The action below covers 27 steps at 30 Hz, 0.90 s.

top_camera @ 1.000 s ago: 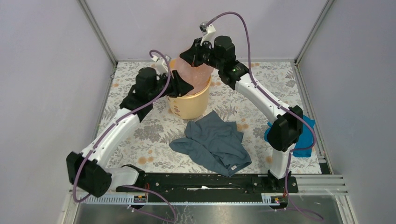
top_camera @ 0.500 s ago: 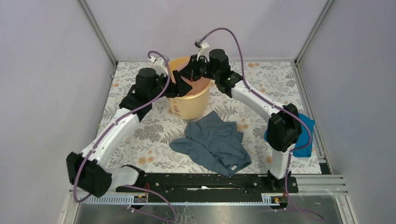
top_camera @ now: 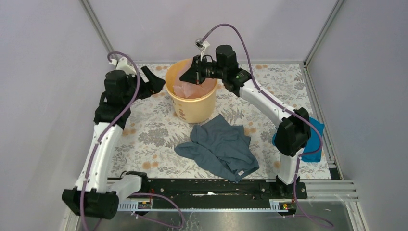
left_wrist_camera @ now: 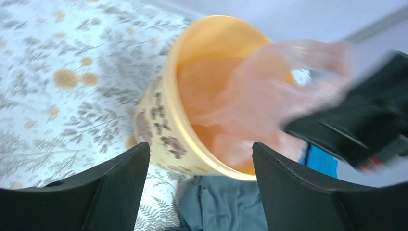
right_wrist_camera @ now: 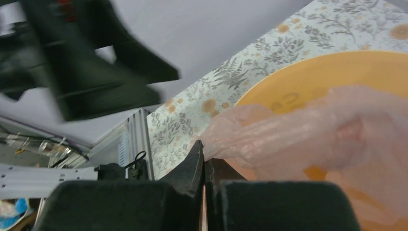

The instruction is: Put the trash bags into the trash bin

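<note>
We see the bag (top_camera: 188, 87) hanging down inside the bin (top_camera: 195, 109), which stands near the middle of the table's (top_camera: 144, 139) far edge, with one corner pulled up above the rim. The right gripper (right_wrist_camera: 203, 155) is pinched tight on that corner (jaws fully together in the wrist view). The left gripper (left_wrist_camera: 199, 147) gapes wide, holding nothing, just off the bin's left side toward the far-left corner.
</note>
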Available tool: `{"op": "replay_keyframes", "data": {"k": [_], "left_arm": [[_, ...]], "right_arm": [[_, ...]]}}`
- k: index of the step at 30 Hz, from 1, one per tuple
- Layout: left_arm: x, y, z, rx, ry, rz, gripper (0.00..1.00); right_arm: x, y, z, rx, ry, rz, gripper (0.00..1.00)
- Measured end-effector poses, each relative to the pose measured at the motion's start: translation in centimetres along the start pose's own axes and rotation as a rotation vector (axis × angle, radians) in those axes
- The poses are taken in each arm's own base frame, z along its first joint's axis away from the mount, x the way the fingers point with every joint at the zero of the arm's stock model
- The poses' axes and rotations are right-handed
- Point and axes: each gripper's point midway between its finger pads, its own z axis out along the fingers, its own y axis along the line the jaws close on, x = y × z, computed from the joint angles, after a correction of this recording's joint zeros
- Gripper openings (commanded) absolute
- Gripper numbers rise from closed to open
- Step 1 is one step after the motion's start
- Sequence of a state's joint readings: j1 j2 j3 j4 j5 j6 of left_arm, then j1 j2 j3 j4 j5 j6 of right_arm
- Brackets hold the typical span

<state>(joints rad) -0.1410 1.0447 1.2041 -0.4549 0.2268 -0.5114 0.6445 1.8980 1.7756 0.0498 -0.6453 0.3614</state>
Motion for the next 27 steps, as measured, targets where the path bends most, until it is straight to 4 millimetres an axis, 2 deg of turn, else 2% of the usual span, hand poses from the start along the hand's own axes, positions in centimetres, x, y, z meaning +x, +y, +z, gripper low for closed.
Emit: {"op": "replay_keyframes", "data": {"k": [2, 4, 9, 11, 16, 20, 24, 27], "left_arm": [[0.1, 2.6, 1.2, -0.075, 0.018, -0.045, 0.80], [0.8, 4.3, 2.6, -0.117, 0.057, -0.077, 0.80], [2.6, 6.0, 5.8, -0.153, 0.136, -0.110, 0.77], [2.7, 6.4, 6.6, -0.153, 0.138, -0.110, 0.72], [2.7, 6.8, 8.4, -0.157, 0.131, -0.106, 0.51], [3.3, 7.0, 9.5, -0.196, 0.125, -0.091, 0.44], [4.5, 5.6, 9.8, -0.234, 0.110, -0.055, 0.23], [4.8, 5.7, 8.7, -0.292, 0.073, -0.079, 0.14]], "right_arm": [[0.0, 0.8, -0.1, -0.040, 0.013, -0.005, 0.00], [0.3, 1.3, -0.3, -0.068, 0.033, -0.005, 0.00], [1.1, 1.3, -0.1, -0.090, 0.069, 0.006, 0.00], [1.6, 1.1, 0.1, -0.092, 0.084, 0.018, 0.00], [2.7, 0.3, 0.9, -0.096, 0.120, 0.045, 0.00], [3.0, 0.0, 1.0, -0.089, 0.135, 0.056, 0.00], [2.1, 0.4, 1.0, -0.094, 0.122, 0.043, 0.00], [1.7, 0.6, 1.0, -0.097, 0.112, 0.036, 0.00]]}}
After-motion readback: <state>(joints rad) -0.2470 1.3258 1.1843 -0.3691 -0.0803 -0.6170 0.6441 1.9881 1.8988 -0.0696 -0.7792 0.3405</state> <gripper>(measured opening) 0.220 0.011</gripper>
